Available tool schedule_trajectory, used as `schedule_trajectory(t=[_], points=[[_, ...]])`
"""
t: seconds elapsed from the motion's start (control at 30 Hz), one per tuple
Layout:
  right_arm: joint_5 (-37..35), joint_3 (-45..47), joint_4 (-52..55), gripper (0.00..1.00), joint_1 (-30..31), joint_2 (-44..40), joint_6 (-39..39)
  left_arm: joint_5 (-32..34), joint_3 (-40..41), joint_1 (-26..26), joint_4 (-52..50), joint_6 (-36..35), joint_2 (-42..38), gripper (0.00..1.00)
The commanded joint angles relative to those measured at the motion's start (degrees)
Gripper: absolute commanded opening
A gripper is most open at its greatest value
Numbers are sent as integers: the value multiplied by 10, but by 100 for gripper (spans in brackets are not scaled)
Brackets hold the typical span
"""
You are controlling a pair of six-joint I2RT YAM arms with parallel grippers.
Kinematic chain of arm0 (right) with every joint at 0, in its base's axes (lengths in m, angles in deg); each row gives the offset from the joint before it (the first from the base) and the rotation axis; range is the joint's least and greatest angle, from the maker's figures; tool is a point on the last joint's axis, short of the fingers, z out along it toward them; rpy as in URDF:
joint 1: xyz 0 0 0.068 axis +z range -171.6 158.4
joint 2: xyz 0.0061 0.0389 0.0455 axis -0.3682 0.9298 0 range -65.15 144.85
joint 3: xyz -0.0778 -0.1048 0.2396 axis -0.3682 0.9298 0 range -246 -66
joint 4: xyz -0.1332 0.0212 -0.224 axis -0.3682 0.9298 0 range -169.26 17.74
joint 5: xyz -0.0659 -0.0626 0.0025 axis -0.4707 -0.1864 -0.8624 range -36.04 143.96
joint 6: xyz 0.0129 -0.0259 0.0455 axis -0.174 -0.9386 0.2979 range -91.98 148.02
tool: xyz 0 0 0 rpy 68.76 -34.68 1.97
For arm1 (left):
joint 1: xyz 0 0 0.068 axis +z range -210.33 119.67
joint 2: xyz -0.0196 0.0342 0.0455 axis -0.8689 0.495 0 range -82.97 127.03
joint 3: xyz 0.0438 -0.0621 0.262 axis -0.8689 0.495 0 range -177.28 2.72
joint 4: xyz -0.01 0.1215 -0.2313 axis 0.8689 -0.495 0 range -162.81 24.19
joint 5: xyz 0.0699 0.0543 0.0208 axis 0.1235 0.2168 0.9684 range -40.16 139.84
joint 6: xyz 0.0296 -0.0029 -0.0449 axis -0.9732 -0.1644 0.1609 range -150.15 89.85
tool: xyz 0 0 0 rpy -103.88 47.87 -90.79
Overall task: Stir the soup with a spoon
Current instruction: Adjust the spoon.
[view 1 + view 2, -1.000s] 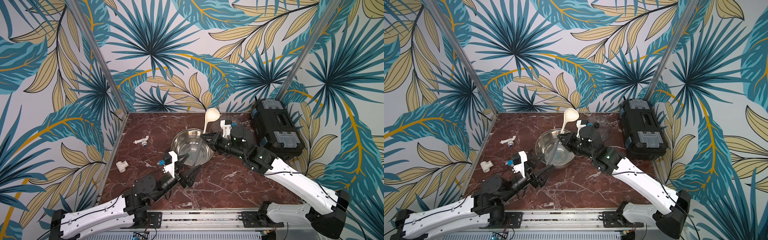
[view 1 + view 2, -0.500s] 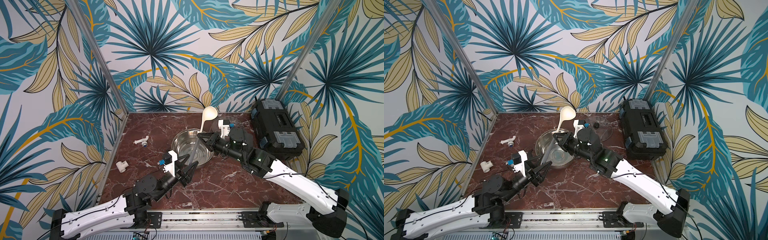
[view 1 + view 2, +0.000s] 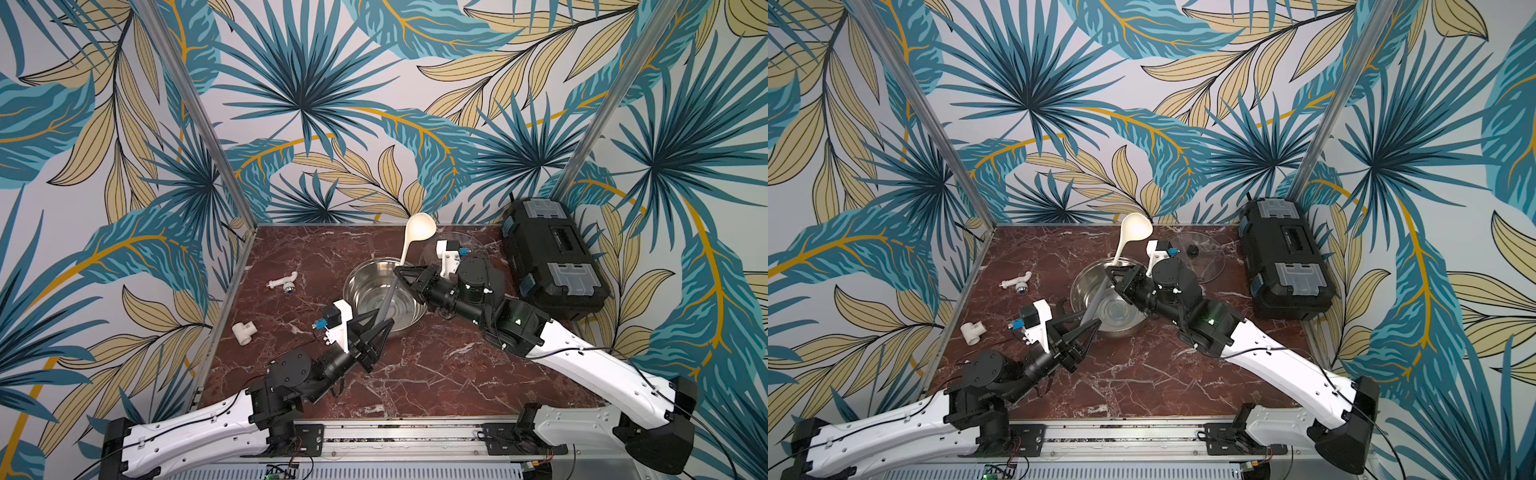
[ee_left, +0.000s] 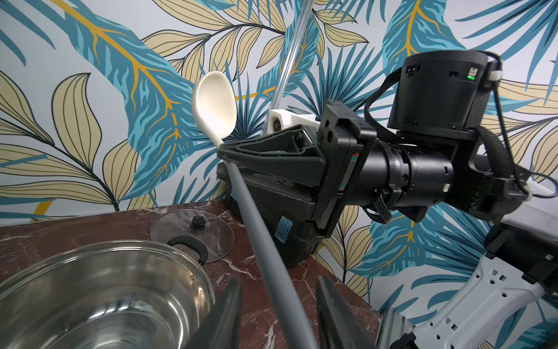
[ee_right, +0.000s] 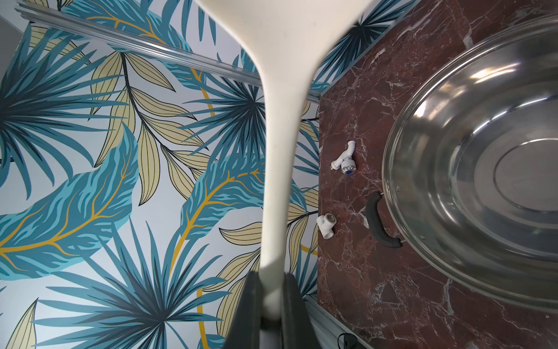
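Bowl-up beside the bare steel pot (image 3: 353,291), the spoon (image 4: 254,220) is clamped at its cream stem by the right tool (image 3: 400,271). Its grey handle slants down between the jaws of the left tool (image 3: 383,325), which stand narrowly apart on either side without touching, seemingly poised for a handover.

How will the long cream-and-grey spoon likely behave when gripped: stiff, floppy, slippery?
Long cream-and-grey ladle-like spoon: probably stiff, since it runs straight though held mid-stem by the right gripper. Its smooth slim stem might pivot between the fingers. Looks light plastic.
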Motion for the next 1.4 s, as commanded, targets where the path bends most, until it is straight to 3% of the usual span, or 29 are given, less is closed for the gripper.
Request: schedule_trajectory(t=[0.0,0.23,0.6,0.77,0.83,0.93,1.0,1.13,1.37], points=[[-6,10,-30,0,5,7,-1,-4,-9,-1,13,1,-7,38],[-8,15,-32,0,7,8,0,0,-12,-1,13,4,-7,33],[-8,26,-40,0,15,10,3,28,-15,-2,-5,11,-19,15],[-6,39,-39,0,16,6,-9,60,-36,-2,-75,16,-35,3],[-12,40,-26,33,16,-1,-29,82,-61,-2,-141,18,-39,0],[-32,28,18,73,15,-22,-82,109,-105,-1,-254,23,-40,0],[-57,15,78,88,15,-43,-122,122,-137,-1,-334,27,-38,0],[-102,1,155,99,16,-96,-206,160,-184,-1,-477,35,-29,0],[-204,-56,333,100,15,-151,-345,197,-278,-1,-662,34,59,0]])
